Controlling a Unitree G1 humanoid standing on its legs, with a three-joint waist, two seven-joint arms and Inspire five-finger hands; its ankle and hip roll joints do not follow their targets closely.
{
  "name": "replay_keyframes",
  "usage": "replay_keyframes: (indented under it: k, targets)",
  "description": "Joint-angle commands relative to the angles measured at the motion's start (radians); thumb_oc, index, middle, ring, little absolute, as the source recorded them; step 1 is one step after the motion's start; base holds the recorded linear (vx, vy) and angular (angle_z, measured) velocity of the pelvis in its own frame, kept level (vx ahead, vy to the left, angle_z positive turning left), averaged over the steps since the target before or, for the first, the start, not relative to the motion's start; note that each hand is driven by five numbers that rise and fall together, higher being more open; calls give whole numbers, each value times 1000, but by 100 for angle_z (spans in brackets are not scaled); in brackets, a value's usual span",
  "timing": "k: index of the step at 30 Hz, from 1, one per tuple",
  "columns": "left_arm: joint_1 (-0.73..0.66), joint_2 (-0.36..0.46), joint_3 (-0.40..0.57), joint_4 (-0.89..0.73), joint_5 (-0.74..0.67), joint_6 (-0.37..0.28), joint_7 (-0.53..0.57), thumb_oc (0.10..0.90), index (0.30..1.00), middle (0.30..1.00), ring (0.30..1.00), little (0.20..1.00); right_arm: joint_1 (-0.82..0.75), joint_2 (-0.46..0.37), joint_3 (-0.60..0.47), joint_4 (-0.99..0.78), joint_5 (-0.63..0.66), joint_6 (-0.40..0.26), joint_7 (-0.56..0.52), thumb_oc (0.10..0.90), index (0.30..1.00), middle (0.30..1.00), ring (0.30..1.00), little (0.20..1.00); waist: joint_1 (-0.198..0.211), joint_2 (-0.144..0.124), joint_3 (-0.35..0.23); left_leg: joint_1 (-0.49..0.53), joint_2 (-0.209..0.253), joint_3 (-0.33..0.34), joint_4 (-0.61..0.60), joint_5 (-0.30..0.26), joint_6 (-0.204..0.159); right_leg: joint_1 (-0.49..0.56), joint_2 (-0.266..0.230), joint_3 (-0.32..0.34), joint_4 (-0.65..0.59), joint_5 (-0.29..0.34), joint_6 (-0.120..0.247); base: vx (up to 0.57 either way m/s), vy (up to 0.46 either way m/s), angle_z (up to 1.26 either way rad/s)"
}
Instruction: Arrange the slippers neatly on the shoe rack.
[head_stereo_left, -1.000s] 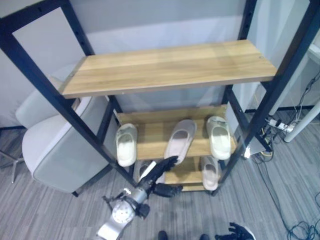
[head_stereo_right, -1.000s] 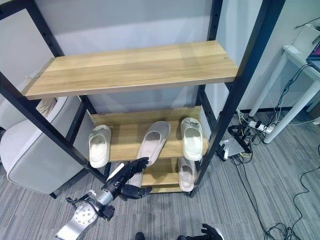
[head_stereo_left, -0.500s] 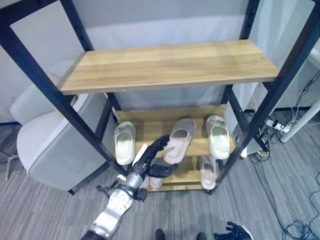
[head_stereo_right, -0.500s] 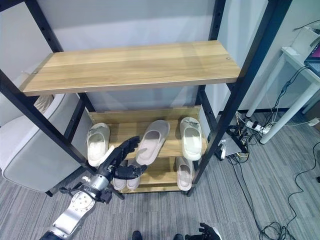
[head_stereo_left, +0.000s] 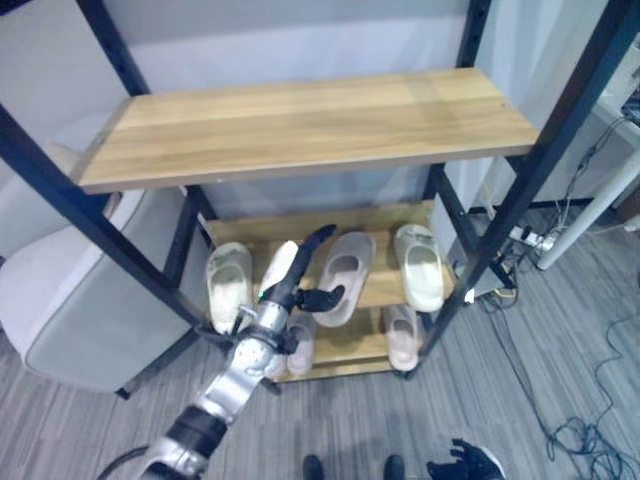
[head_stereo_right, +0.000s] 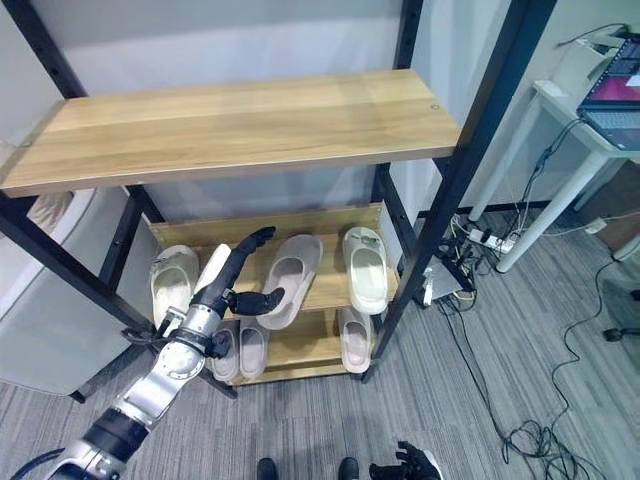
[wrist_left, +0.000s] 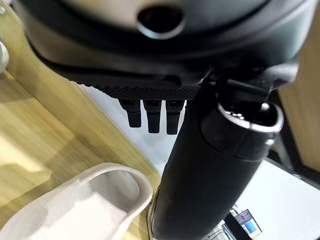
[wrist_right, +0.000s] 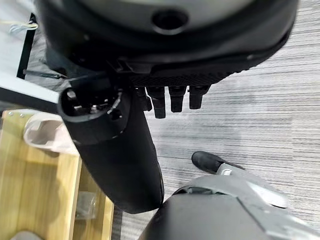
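On the rack's middle shelf (head_stereo_left: 385, 290) lie a cream slipper (head_stereo_left: 228, 285) at the left, a pinkish slipper (head_stereo_left: 347, 272) lying askew in the middle and a cream slipper (head_stereo_left: 420, 265) at the right. Two more slippers (head_stereo_left: 300, 345) and a single slipper (head_stereo_left: 402, 337) lie on the bottom shelf. My left hand (head_stereo_left: 292, 275) is open at the pinkish slipper's heel end, fingers straight and pointing up over the shelf, thumb (wrist_left: 215, 165) by the slipper's rim (wrist_left: 120, 175). My right hand (head_stereo_left: 462, 462) hangs beside my leg, fingers relaxed, holding nothing.
The wide top shelf (head_stereo_left: 300, 125) overhangs the lower ones, and black posts (head_stereo_left: 510, 200) frame the rack. A pale padded chair (head_stereo_left: 70, 310) stands left of the rack. Cables and a power strip (head_stereo_right: 480, 240) lie on the floor at the right, by a white desk (head_stereo_right: 560, 110).
My left hand has moved forward and a little up from just in front of the middle shelf to over it, next to the pinkish slipper. The camera has shifted too. The slippers lie as before.
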Motion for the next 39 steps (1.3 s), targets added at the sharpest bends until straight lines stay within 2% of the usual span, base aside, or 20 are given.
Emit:
replay_keyframes:
  k: [1, 4, 7, 16, 17, 18, 28, 39]
  targets:
    - [-237, 11, 16, 68, 37, -54, 100, 800, 900, 900, 900, 900, 5, -32, 51, -30, 23, -17, -3, 800, 900, 900, 900, 900, -22, -32, 4, 14, -48, -28, -8, -106, -23, -20, -2, 25, 6, -51, 81, -24, -1, -12]
    - [-256, 14, 16, 87, 38, -51, 113, 800, 900, 900, 900, 900, 0, -37, 52, -39, 26, -18, -3, 800, 900, 900, 900, 900, -26, -34, 6, 1, -46, -25, -8, -103, -23, -35, -1, 32, 6, -47, 81, -49, -1, -10]
    - [-347, 33, 2, 159, 33, -36, 152, 800, 900, 900, 900, 900, -15, -50, 57, -68, 40, -26, -8, 800, 900, 900, 900, 900, -44, -43, 17, -64, -46, -18, -8, -84, -22, -107, 4, 48, 6, -24, 81, -111, -8, -12]
    - [-453, 51, -20, 274, 0, -21, 184, 800, 900, 900, 900, 900, -37, -53, 71, -98, 51, -34, -16, 800, 900, 900, 900, 900, -61, -57, 25, -150, -47, -4, -8, -59, -19, -203, 0, 66, 13, 5, 80, -48, 3, -8]
    - [-454, 51, -20, 275, -1, -22, 184, 585, 578, 578, 578, 578, -37, -53, 71, -98, 51, -34, -16, 800, 900, 900, 900, 900, -61, -57, 25, -151, -47, -4, -8, -58, -19, -204, 0, 66, 13, 5, 80, 0, 10, -9]
    - [-463, 53, -21, 288, -9, -20, 185, 400, 300, 300, 300, 300, -39, -55, 73, -102, 50, -36, -17, 800, 900, 900, 900, 900, -62, -58, 26, -153, -47, -2, -8, -57, -19, -207, 0, 68, 13, 6, 80, -6, 4, -5]
    - [-443, 52, 0, 284, -52, -31, 179, 400, 300, 300, 300, 300, -32, -50, 80, -116, 44, -44, -22, 800, 900, 900, 900, 900, -56, -66, 45, -139, -47, 9, -8, -63, -17, -204, -1, 79, 16, 4, 78, -2, 0, -3]
    - [-275, 20, 76, 61, -85, -78, 169, 400, 300, 300, 300, 300, -28, -30, 72, -113, 40, -45, -22, 800, 900, 900, 900, 900, -25, -57, 61, -103, -54, -1, -8, -74, -16, -162, -3, 61, 14, -9, 74, 0, -5, 2]
